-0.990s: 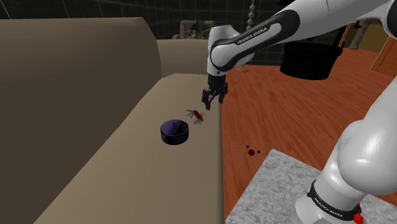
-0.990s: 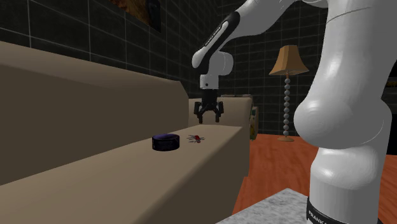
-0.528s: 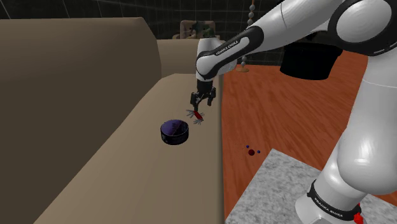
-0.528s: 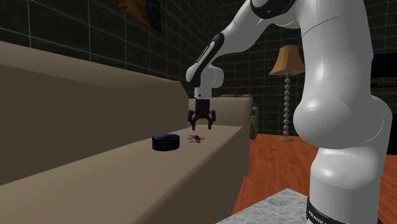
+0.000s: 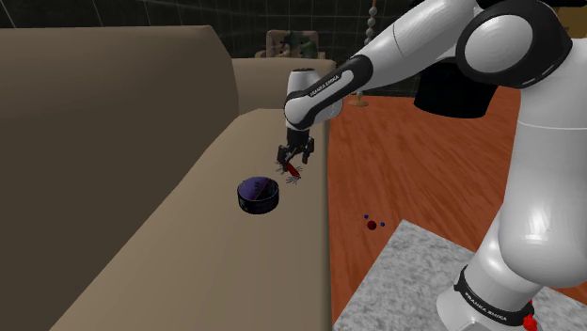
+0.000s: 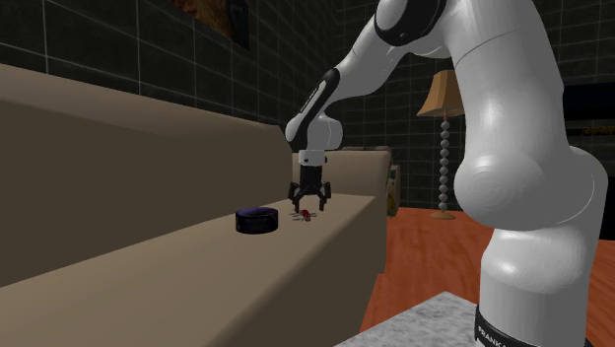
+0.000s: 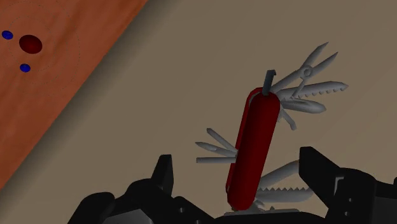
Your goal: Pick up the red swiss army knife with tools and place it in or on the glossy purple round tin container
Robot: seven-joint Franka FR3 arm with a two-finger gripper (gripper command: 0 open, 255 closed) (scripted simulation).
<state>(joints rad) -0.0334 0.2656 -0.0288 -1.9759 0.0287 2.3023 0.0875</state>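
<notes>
The red swiss army knife [image 7: 256,147] lies on the beige sofa seat [image 5: 202,235] with grey tools fanned out from both ends. My black gripper [image 7: 235,181] is open and low over it, one finger on each side of its near end, not clasping it. In the shoulder view the gripper [image 5: 292,166] sits right on the knife [image 5: 293,173]. The dark purple round tin [image 5: 257,195] rests on the seat a short way toward that view's left. In the second exterior view the gripper [image 6: 307,202] hangs over the knife [image 6: 305,213], right of the tin [image 6: 257,221].
The seat's edge runs just past the knife, with orange wooden floor [image 5: 414,160] below it. A small red ball and blue beads [image 5: 372,223] lie on the floor. The sofa back [image 5: 103,122] rises on the far side. The grey stand [image 5: 414,282] is nearby, and a floor lamp [image 6: 445,128] stands beyond.
The gripper has moved toward the shoulder view's left and come down from above the seat to straddle the knife. Knife and tin have not moved.
</notes>
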